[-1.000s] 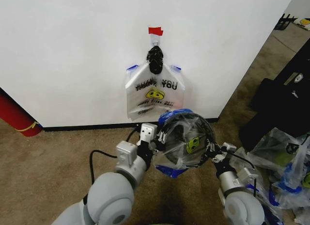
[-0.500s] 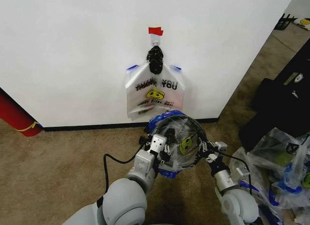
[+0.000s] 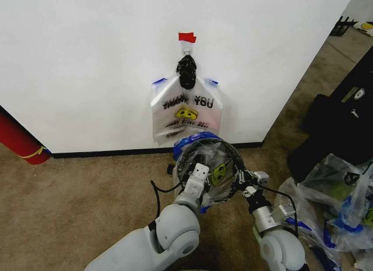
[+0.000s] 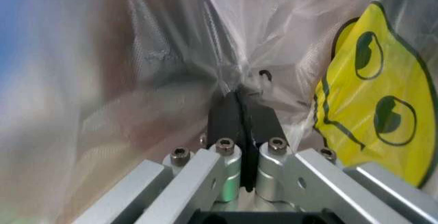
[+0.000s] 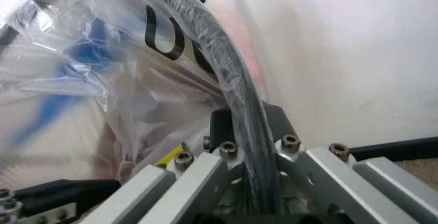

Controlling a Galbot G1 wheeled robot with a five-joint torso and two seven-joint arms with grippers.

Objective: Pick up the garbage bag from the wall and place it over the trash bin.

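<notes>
Nearest to you, both arms reach forward from the bottom of the head view and meet at the trash bin (image 3: 208, 172), which stands on the brown carpet (image 3: 76, 195) just in front of the wall (image 3: 87, 61). Your left gripper (image 4: 241, 112) has its jaws pressed together, pinching a fold of the garbage bag (image 3: 217, 166) beside the yellow smiley print (image 4: 375, 116). Your right gripper (image 5: 247, 126) sits on the bin's right side, its jaws straddling the black rim (image 5: 205, 44) with the plastic draped over it; they are closed on it.

The garbage bag lies over the bin's mouth, blue handle (image 3: 185, 144) bunched at the far-left edge of the rim.

Beyond the bin, 1 more bag (image 3: 186, 111) of the same kind hangs on the wall from a black hook (image 3: 186, 71) under a red tape strip (image 3: 187, 37). A red cylinder (image 3: 20, 140) leans at the far left, and clear bags (image 3: 344, 201) lie at the right.
</notes>
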